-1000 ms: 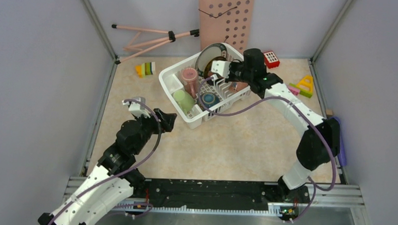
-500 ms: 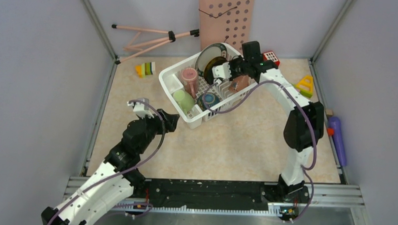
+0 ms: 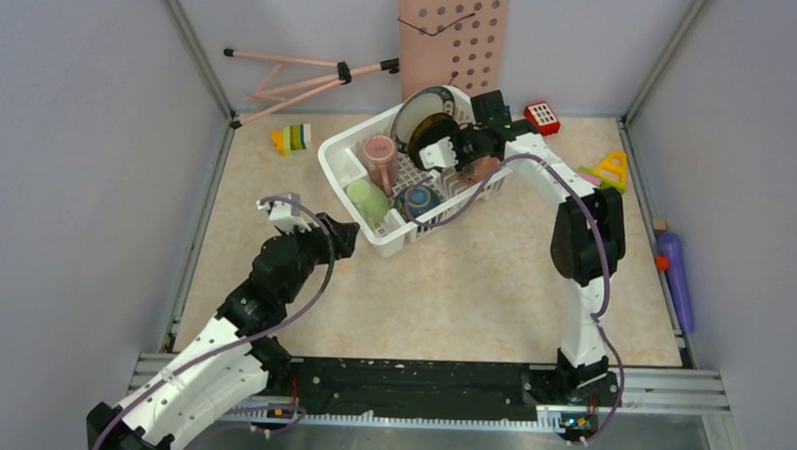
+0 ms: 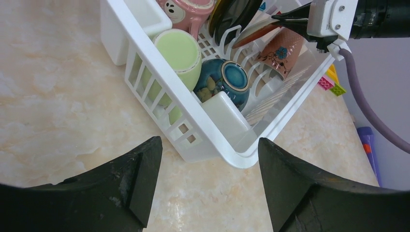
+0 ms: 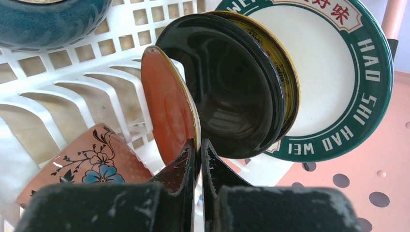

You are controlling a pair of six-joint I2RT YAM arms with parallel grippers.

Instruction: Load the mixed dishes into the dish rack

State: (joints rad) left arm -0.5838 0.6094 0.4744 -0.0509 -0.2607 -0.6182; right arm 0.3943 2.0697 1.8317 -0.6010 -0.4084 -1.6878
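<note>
Toward the far middle of the beige table (image 3: 492, 288) sits the white dish rack (image 3: 338, 183), turned at a slant. Its long axis runs from near left to far right.

Four flat dishes stand on edge in its far end, packed face to face in a row. Rearmost is the teal-rimmed plate (image 5: 338, 72), the largest, white with red lettering near its rim. The olive-yellow dish (image 5: 286, 72) leans against it, then the black plate (image 5: 232, 92). The red saucer (image 5: 167, 106), smallest, is at the front of the row, upright and slightly tilted.

Two cups stand upside down and one lies tilted:
- the pink cup (image 3: 380, 154), along the left side
- the pale-green cup (image 4: 179, 53), beside it, its mouth facing down
- the floral cup (image 5: 87, 164), among the dividers below the saucer

The blue bowl (image 4: 227, 79) rests tipped on its side just beside the green cup.

The right claw (image 5: 198, 142) reaches into the rack from the far right, its fingers pinched narrowly on the upper rim of the red saucer. The left claw (image 4: 209, 145) hovers over the table just outside the rack's near corner, spread wide and holding nothing.
</note>
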